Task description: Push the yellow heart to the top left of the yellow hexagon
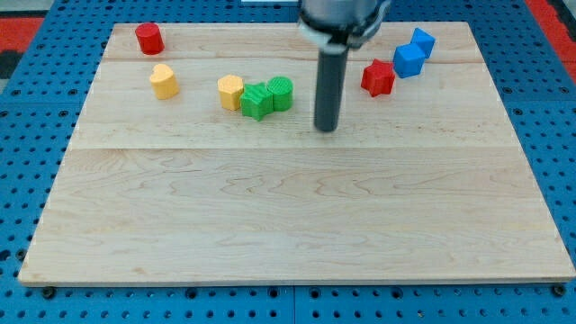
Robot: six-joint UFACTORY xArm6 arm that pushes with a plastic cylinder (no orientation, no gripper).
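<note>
My tip [327, 128] holds nothing, just a bare rod with no pincer, right of the yellow hexagon [230, 92]; the yellow heart [164, 81] is left of that hexagon.

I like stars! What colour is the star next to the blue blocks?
The star block is red, seen in the camera view.

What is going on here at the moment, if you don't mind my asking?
A robot arm with a dark rod is pushing blocks around a wooden board. My tip is moving over bare wood to the view's right of the two green blocks, touching nothing. The yellow heart sits apart, to the view's left of the yellow hexagon, so the push hasn't landed it at the top left yet.
</note>
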